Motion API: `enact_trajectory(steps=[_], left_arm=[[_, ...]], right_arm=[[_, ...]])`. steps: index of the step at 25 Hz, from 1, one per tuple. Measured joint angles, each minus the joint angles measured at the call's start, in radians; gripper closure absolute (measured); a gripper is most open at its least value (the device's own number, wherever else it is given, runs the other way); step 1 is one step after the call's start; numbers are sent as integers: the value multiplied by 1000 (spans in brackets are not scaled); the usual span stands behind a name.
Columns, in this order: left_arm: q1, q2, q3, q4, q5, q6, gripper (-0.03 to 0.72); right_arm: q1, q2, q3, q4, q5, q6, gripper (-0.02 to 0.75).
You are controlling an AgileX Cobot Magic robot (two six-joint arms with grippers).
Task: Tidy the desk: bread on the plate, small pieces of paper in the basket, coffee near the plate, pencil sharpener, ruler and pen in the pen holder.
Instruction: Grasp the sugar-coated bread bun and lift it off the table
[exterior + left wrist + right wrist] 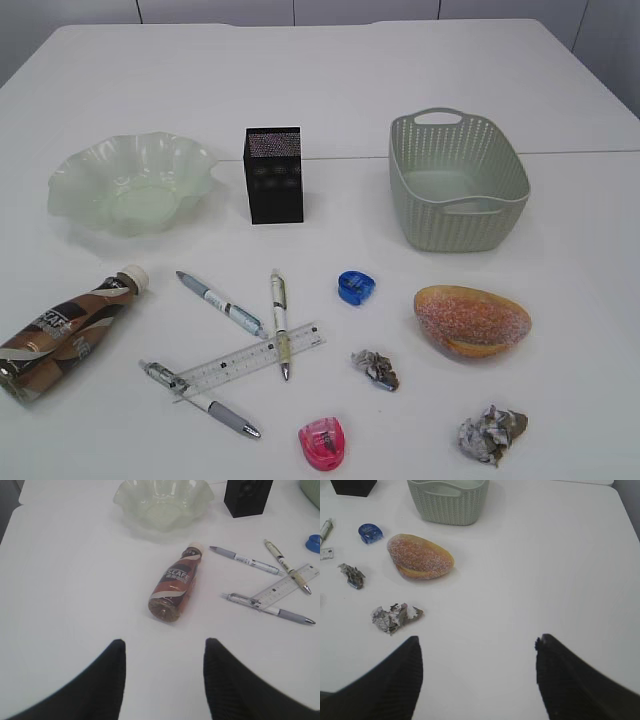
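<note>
No arm shows in the exterior view. The coffee [65, 335] lies on its side in front of the green plate [70, 185]. Three pens [220, 303] and the clear ruler [250, 358] lie crossed before the black pen holder [273, 175]. A blue pencil sharpener [355, 287] and a pink one [322, 444] sit nearby. The bread [472, 320] rests in front of the basket [455, 228], with two paper wads [376, 368] [492, 433] beside it. My left gripper [162, 642] hangs open short of the coffee [175, 585]. My right gripper [477, 640] is open over bare desk, right of the wad [392, 616].
The white desk [330, 80] has a thin seam running behind the basket. All items sit in the front half. The plate [162, 505] and the basket [447, 502] hold nothing.
</note>
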Motion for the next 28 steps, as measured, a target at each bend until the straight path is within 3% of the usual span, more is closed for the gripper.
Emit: enact_trajectory(steps=[18,28], left_arm=[[0,0,0,-4,0,0,317],[0,11,-34,-8,-39,0,317]], right_arm=[[0,5,0,5,-7,29,214],[0,327,-77,107,-162,37,214]])
